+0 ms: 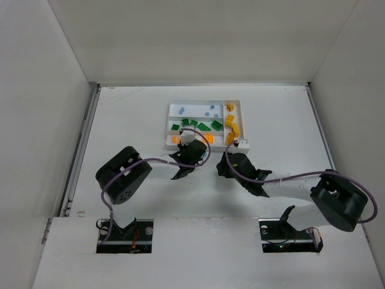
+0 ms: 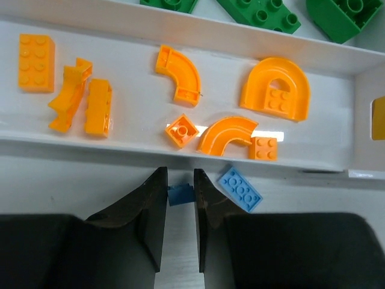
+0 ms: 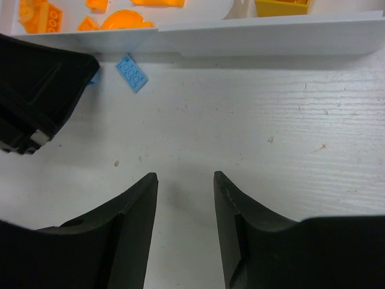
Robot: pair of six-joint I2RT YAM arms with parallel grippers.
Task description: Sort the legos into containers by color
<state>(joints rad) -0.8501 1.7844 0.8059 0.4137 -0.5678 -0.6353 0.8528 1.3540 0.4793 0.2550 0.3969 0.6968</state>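
A: What's carrying everything?
B: A white table [image 1: 132, 120], its surface looking scuffed and speckled up close. A white tray [image 1: 204, 102] is sitting flat on it, toward the far middle.
A: Anything lying loose on the table?
B: One light blue plate [image 2: 240, 189] is lying flat, studs up, just outside the tray's near wall, skewed to it. One small blue brick [image 2: 180, 194] is held between the left gripper's fingertips just beside the plate, also outside the tray. Can't tell if it's touching the surface.
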